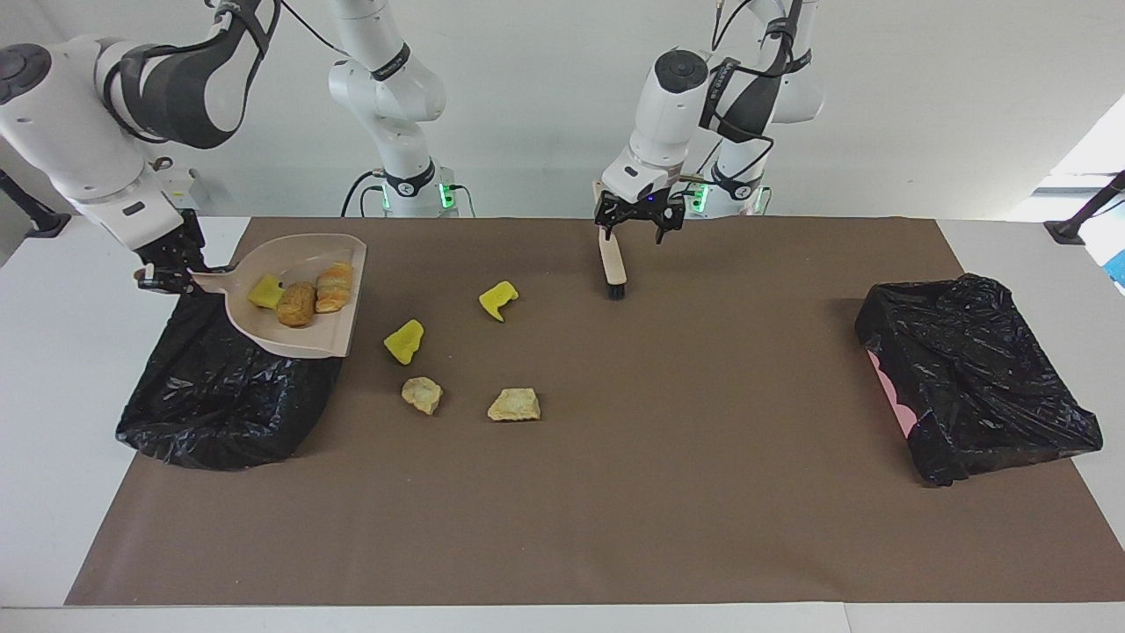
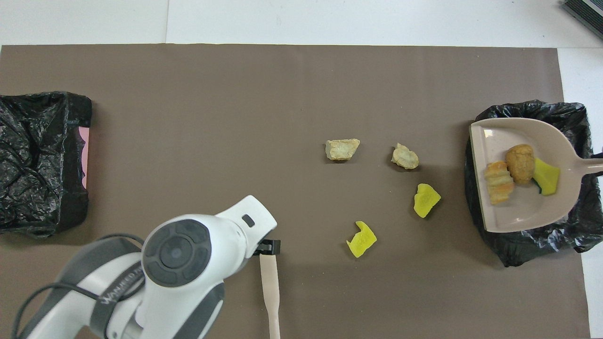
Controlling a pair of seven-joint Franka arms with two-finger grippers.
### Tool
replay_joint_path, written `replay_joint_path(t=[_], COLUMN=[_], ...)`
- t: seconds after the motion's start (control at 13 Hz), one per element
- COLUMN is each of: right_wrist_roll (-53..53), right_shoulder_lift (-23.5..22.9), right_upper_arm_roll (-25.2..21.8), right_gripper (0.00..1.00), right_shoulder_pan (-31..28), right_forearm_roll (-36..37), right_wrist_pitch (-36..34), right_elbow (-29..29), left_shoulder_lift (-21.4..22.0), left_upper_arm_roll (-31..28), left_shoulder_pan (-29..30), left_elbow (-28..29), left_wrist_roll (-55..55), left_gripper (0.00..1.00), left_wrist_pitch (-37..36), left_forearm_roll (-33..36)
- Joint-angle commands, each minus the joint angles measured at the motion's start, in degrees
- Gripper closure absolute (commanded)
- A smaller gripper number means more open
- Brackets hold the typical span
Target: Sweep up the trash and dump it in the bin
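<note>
My right gripper (image 1: 163, 279) is shut on the handle of a beige dustpan (image 1: 290, 338) and holds it over the black-lined bin (image 1: 211, 396) at the right arm's end. Three pieces of trash ride in the pan: a yellow chunk (image 1: 265, 292), a brown lump (image 1: 296, 303) and an orange-tan one (image 1: 332, 287). Four more lie on the mat: two yellow chunks (image 1: 404, 341) (image 1: 498, 299) and two tan lumps (image 1: 422, 395) (image 1: 514, 404). The brush (image 1: 613, 259) lies near the robots. Over its handle hangs my left gripper (image 1: 635, 229), open and holding nothing.
A second black-lined bin (image 1: 976, 369) sits at the left arm's end of the brown mat (image 1: 703, 457). In the overhead view my left arm (image 2: 179, 263) covers the mat beside the brush (image 2: 270, 287), and the dustpan (image 2: 523, 214) overlaps the bin (image 2: 527, 245).
</note>
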State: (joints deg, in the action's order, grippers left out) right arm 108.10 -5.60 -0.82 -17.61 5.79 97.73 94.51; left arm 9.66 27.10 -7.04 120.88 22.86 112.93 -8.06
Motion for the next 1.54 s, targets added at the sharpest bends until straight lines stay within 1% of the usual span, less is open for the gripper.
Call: replay_joint_path(t=[0.0, 0.15, 0.23, 0.38, 0.46, 0.54, 0.69, 0.85, 1.0, 1.08, 1.31, 1.46], right_wrist_roll=[3.07, 2.90, 2.64, 2.46, 1.59, -1.03, -7.00, -14.02, -20.10, -20.91, -21.00, -21.09], right_shoulder_lift=[1.12, 1.12, 1.12, 1.21, 1.47, 2.25, 4.80, 8.05, 10.16, 10.87, 11.14, 12.62], right_upper_arm_roll=[0.47, 0.47, 0.39, 0.38, 0.47, 0.47, 0.65, 0.73, 0.74, 0.74, 0.65, 0.74], right_gripper=[1.00, 1.00, 1.00, 1.00, 1.00, 1.00, 1.00, 1.00, 1.00, 1.00, 1.00, 1.00], right_shoulder_pan=[-4.43, -5.85, -6.20, -6.82, -6.73, -6.30, -4.90, -3.40, -1.20, -1.11, -1.20, -1.11], right_forearm_roll=[4.91, 10.09, 12.55, 17.65, 20.72, 23.80, 30.48, 36.80, 42.00, 43.15, 46.67, 49.83], right_wrist_pitch=[2.88, 6.31, 7.98, 10.71, 11.42, 11.86, 13.53, 14.77, 14.33, 14.42, 14.59, 14.77], right_elbow=[0.50, 0.67, 1.02, 1.64, 2.25, 3.65, 8.47, 13.92, 17.01, 17.98, 17.46, 17.02], left_shoulder_lift=[-4.37, -5.52, -5.96, -7.02, -7.46, -7.72, -8.69, -9.30, -10.01, -10.10, -9.75, -9.57], left_upper_arm_roll=[-7.56, -13.45, -15.48, -19.88, -21.38, -22.44, -24.63, -26.74, -27.02, -27.63, -27.99, -28.16], left_shoulder_pan=[-0.43, -0.51, -0.51, -0.51, -0.43, -0.43, -0.51, -0.51, -0.51, -0.51, -0.25, -0.42], left_elbow=[-9.93, -14.16, -15.75, -20.13, -22.24, -24.79, -30.07, -33.50, -36.05, -36.76, -36.86, -36.86], left_wrist_roll=[-8.93, -16.32, -19.66, -24.77, -26.09, -28.37, -33.82, -35.25, -35.34, -35.42, -36.22, -36.13], left_gripper=[0.00, 0.00, 0.00, 0.00, 0.00, 0.00, 0.00, 0.00, 0.00, 0.00, 0.00, 0.00], left_wrist_pitch=[-4.99, -6.23, -6.49, -6.67, -8.24, -11.13, -17.10, -21.16, -23.97, -25.20, -25.48, -25.83], left_forearm_roll=[3.49, 6.37, 7.87, 8.93, 9.02, 9.03, 9.03, 8.85, 8.85, 8.50, 8.32, 8.32])
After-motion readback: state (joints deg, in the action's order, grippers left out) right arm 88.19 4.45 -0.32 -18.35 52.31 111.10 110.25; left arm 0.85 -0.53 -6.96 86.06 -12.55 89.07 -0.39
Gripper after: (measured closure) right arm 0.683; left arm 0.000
